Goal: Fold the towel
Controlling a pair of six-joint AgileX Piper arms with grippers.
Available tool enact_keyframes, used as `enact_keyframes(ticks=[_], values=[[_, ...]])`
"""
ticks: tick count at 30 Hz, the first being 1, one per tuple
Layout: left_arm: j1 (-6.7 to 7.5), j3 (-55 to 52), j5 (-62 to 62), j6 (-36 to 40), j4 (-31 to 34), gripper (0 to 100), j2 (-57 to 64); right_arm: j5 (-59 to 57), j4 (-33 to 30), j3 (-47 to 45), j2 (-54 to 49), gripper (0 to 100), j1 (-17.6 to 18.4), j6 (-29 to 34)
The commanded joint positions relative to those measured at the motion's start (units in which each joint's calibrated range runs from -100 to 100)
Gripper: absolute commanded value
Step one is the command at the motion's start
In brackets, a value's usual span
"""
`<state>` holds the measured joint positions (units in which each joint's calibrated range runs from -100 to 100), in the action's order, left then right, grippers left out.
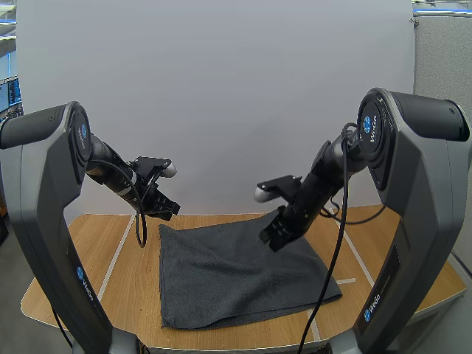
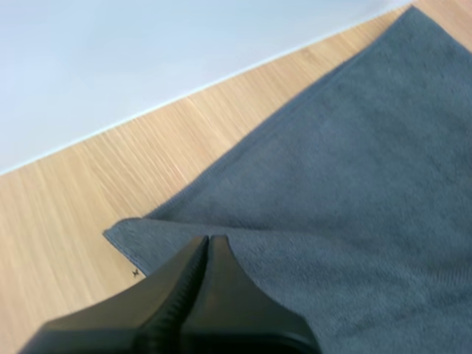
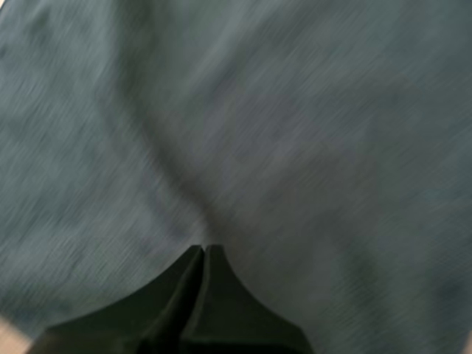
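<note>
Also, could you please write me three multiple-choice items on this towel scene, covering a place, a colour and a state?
1. Where does the left end effector hang?
A. over the towel's far left corner
B. over its near right corner
C. over its middle

2. What colour is the towel?
A. white
B. dark grey
C. red

3. How do the left end effector's fingers stand?
A. wide apart
B. shut together
C. half open

Answers: 1 A, the left wrist view shows that corner beside its tips; 2 B, it shows grey in every view; 3 B, they form one dark wedge.
</note>
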<state>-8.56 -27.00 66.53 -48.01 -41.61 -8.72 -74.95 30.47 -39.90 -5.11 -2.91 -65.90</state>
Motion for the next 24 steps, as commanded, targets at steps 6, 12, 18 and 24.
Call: enact_keyframes(ticks=[6,12,18,24], values=[[3.23,1.08,-4.55,-1.33,-2.78,0,-4.2,-10.84,-0.3,-7.74,-8.96,0,-0.19,-1.13],[5.98,1.34,-8.42,-1.33,-2.78,0,-7.63,-12.79,-0.56,-11.37,-13.72,0,-0.19,-1.3],[7.84,2.36,-11.86,-1.33,-2.28,0,-10.48,-12.84,-0.71,-15.8,-13.72,0,-0.19,-2.23],[8.39,5.09,-12.82,-1.33,-2.42,0,-14.23,-11.89,-0.84,-17.1,-13.72,0,-0.19,-2.46]])
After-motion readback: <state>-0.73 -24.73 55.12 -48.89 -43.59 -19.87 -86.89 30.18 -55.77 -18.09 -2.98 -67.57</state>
